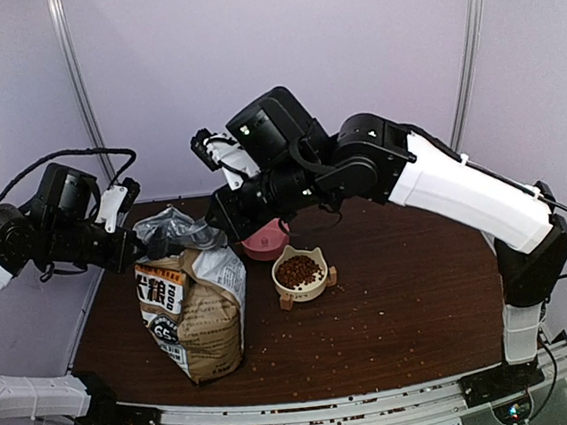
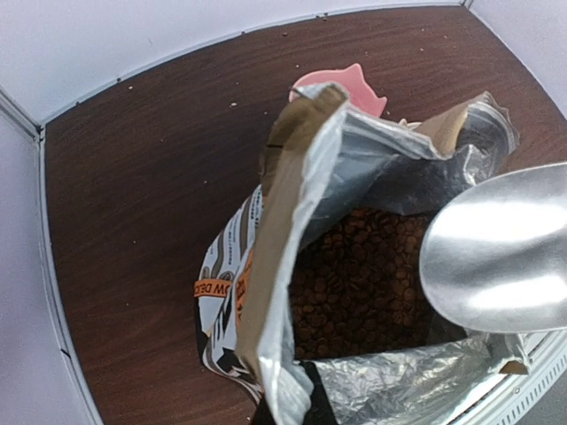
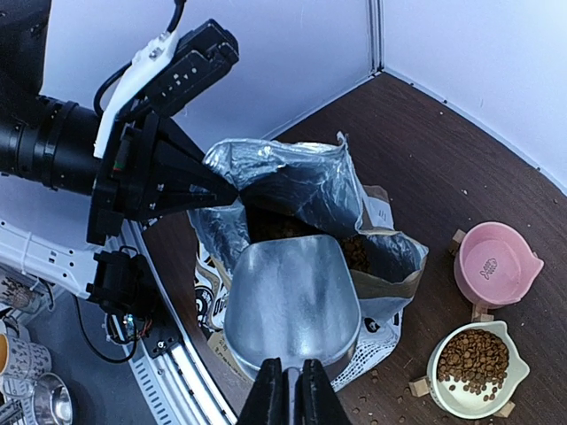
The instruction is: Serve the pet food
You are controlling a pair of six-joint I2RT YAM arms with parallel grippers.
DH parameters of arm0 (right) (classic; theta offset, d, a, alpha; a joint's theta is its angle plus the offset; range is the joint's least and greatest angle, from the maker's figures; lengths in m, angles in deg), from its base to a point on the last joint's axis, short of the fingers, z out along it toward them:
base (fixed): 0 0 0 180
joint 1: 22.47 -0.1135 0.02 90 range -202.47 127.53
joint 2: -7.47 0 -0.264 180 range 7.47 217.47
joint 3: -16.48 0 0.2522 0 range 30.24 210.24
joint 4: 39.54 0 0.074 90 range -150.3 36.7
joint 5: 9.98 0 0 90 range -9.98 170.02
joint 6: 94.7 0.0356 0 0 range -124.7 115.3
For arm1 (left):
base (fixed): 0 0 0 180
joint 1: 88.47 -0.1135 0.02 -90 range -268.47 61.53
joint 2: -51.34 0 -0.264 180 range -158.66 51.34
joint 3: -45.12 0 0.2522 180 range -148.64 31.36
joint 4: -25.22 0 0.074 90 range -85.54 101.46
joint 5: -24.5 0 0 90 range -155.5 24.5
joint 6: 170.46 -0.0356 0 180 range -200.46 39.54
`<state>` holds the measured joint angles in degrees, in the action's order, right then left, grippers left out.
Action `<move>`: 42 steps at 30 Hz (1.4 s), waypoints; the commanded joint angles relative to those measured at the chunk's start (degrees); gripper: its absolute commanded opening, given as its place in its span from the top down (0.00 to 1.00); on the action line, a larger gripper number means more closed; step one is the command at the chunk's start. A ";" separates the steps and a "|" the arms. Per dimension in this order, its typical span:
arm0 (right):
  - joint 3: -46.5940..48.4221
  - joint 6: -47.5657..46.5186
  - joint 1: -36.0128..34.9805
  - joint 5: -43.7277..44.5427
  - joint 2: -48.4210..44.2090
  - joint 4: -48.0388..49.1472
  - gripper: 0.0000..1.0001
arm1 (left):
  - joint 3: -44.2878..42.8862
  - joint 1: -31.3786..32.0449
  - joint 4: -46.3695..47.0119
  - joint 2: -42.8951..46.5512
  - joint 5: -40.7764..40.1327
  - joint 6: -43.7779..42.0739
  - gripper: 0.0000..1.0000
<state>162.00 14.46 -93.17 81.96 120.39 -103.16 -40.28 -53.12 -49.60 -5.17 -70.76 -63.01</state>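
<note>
Top view: pet food fills a cream bowl just beside the bag.

Left wrist: more kibble lies inside the bag, below the scoop.

Right wrist: the left fingers pinch the bag's rim; the right fingers clamp the scoop's handle.

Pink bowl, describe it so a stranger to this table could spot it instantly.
On the dark wooden table, look right of the printed pet-food bag. Two eared bowls sit there; the pink bowl is the farther one and, unlike the cream bowl full of kibble, it is empty.
</note>
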 commanded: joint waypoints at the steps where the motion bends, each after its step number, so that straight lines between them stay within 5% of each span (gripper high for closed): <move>1: -0.96 -6.90 -0.12 -1.24 -0.43 0.10 1.00 | 3.00 -0.26 9.23 2.21 2.65 -6.67 1.00; 10: -3.49 -10.78 0.35 -2.12 -0.49 -3.01 1.00 | 6.23 -0.24 24.58 7.35 23.18 -18.55 1.00; 18: -7.44 -6.75 -0.90 -2.61 -3.82 -8.33 1.00 | -3.35 2.37 21.78 0.55 33.16 -24.52 1.00; 25: -8.36 -2.74 0.52 0.46 -5.66 -14.35 1.00 | -7.97 7.56 14.75 -4.03 34.08 -26.88 1.00; 34: -12.33 -3.82 1.64 -14.05 -5.46 -18.36 1.00 | -1.31 8.24 19.42 -1.20 26.57 -23.18 1.00; 42: -15.94 -0.42 1.10 -6.88 3.14 -17.61 1.00 | 3.43 8.24 25.11 -0.87 28.45 -19.00 1.00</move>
<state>149.52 11.71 -91.50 72.56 116.67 -115.51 -37.30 -44.90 -37.01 -8.30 -45.32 -84.86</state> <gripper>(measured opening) 0.076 0.020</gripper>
